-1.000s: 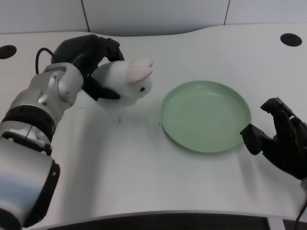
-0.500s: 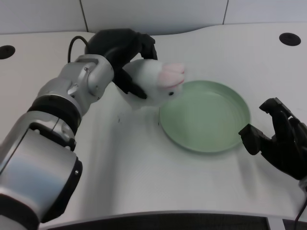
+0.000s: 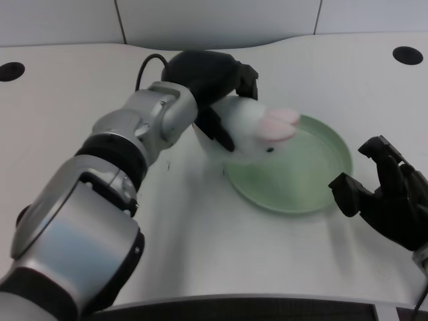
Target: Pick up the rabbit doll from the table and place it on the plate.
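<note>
I have the left hand (image 3: 212, 81) clamped around the white rabbit doll (image 3: 251, 128), fingers wrapped over its back and side. The doll hangs over the left rim of the green plate (image 3: 321, 174), pink ears pointing toward the plate's middle, near the middle of the table.

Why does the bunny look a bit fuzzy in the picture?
In the head view the rabbit doll and the left hand holding it are slightly smeared, probably motion blur; the plate rim looks sharper; soft even light, only faint shadows on the table.
</note>
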Tool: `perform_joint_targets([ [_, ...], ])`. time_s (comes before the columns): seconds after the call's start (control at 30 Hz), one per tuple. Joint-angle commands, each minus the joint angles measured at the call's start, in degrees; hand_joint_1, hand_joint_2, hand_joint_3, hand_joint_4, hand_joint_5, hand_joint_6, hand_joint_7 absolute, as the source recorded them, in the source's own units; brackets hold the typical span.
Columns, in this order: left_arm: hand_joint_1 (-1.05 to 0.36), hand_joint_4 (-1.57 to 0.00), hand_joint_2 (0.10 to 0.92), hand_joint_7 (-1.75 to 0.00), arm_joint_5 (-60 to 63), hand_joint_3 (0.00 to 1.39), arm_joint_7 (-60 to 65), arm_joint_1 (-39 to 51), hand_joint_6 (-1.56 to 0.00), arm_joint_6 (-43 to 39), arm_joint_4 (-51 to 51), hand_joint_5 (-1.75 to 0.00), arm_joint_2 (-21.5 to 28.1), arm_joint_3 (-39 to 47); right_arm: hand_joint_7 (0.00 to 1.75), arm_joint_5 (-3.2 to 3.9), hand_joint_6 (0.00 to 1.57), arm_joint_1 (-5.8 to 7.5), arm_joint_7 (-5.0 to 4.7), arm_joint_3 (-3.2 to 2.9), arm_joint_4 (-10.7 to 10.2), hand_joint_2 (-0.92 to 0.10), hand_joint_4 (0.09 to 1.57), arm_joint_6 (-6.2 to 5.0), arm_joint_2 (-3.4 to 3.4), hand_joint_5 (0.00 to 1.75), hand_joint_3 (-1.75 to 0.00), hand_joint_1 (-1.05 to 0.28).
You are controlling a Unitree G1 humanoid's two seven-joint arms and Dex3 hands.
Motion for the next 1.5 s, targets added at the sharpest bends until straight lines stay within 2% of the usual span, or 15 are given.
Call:
perform_joint_targets([
  [0.03,-0.59,-0.75,0.818,-0.72,0.91,0.02,-1.31,0.11,-0.95,0.55,0.33,-1.1,-2.96,-1.45,1.75,0.97,0.66,0.21,0.69,0.23,-1.3,-0.92,0.87,0.75,0.63,1.75,-0.32,-0.63],
  [0.3,-0.58,-0.74,0.827,-0.71,0.91,0.02,-1.47,0.17,-0.95,0.73,0.37,-1.1,-3.21,-1.57,1.75,1.0,0.67,0.46,0.55,0.26,-2.13,-0.92,0.88,1.42,0.84,1.75,-0.31,-0.63],
  [0.37,-0.57,-0.76,0.82,-0.72,1.4,0.01,-0.72,0.64,-0.96,0.82,0.4,-1.11,-4.09,-2.16,1.75,1.31,0.66,0.32,2.15,0.16,-1.67,-0.92,0.87,0.97,1.11,1.75,-0.31,-0.62],
  [0.43,-0.57,-0.74,0.843,-0.76,1.81,0.02,0.7,1.36,-0.94,0.29,0.4,-1.18,-5.24,-2.76,1.75,1.89,0.66,-0.07,4.5,-0.02,-1.02,-0.92,0.87,1.26,1.22,1.75,-0.31,-0.62],
  [0.5,-0.58,-0.72,0.858,-0.8,1.96,0.02,1.4,1.61,-0.91,-0.02,0.4,-1.23,-5.58,-3.02,1.75,2.13,0.65,-0.27,5.41,-0.14,-0.67,-0.92,0.86,1.47,1.21,1.75,-0.3,-0.61],
  [0.53,-0.58,-0.72,0.861,-0.81,1.96,0.02,1.51,1.62,-0.91,-0.04,0.41,-1.24,-5.58,-3.09,1.75,2.19,0.65,-0.31,5.51,-0.13,-0.56,-0.92,0.86,1.44,1.18,1.75,-0.3,-0.61],
  [0.73,-0.58,-0.71,0.865,-0.83,2.08,0.01,0.63,1.57,-0.89,0.85,0.54,-1.25,-5.42,-3.75,1.75,2.32,0.65,-0.41,5.71,-0.19,-0.27,-0.92,0.86,1.42,1.01,1.75,-0.3,-0.61],
  [0.77,-0.76,-0.37,0.892,-0.69,2.3,0.03,-0.13,1.53,-0.54,1.53,0.62,-1.04,-5.3,-4.04,1.75,2.37,0.65,-0.39,5.67,-0.23,-0.33,-0.92,0.86,1.51,0.94,1.75,-0.29,-0.61],
  [0.8,-0.86,-0.19,0.906,-0.61,2.48,0.03,-0.55,1.51,-0.35,1.97,0.66,-0.91,-5.15,-4.28,1.75,2.4,0.66,-0.34,5.71,-0.24,-0.43,-0.92,0.86,1.58,0.86,1.75,-0.29,-0.62],
  [0.83,-0.97,-0.08,0.915,-0.62,2.44,0.04,-0.86,1.49,-0.15,2.22,0.66,-0.7,-5.03,-4.28,1.75,2.44,0.66,-0.32,5.85,-0.27,-0.44,-0.92,0.86,1.58,0.79,1.75,-0.28,-0.62],
  [0.9,-1.03,-0.02,0.92,-0.64,2.31,0.04,-0.6,1.46,-0.03,2.02,0.59,-0.54,-4.74,-4.23,1.75,2.35,0.66,-0.26,5.95,-0.25,-0.49,-0.92,0.86,1.44,0.68,1.75,-0.29,-0.62],
  [1.03,-1.05,0.0,0.92,-0.65,2.36,0.05,-0.29,1.34,0.0,1.9,0.54,-0.54,-4.47,-4.34,1.75,2.04,0.66,-0.19,5.54,-0.18,-0.51,-0.92,0.87,0.85,0.64,1.75,-0.31,-0.62],
  [1.3,-1.05,0.0,0.921,-0.66,2.3,0.04,-0.29,1.33,0.0,1.91,0.54,-0.54,-4.45,-4.43,1.75,2.04,0.66,-0.2,5.51,-0.16,-0.49,-0.92,0.87,0.78,0.64,1.75,-0.31,-0.62],
  [1.43,-0.97,0.0,0.89,-0.76,4.09,0.01,2.36,0.34,0.0,-1.79,0.2,-0.86,-0.57,-6.13,1.75,2.22,0.67,0.0,5.03,-0.25,-0.98,-0.92,0.88,0.65,0.99,1.75,-0.33,-0.62],
  [1.5,-0.96,0.0,0.882,-0.78,3.88,0.0,3.18,0.2,0.0,-2.89,0.14,-0.93,0.7,-5.86,1.75,2.26,0.67,0.16,4.6,-0.29,-1.28,-0.92,0.88,0.98,0.91,1.75,-0.32,-0.62],
])
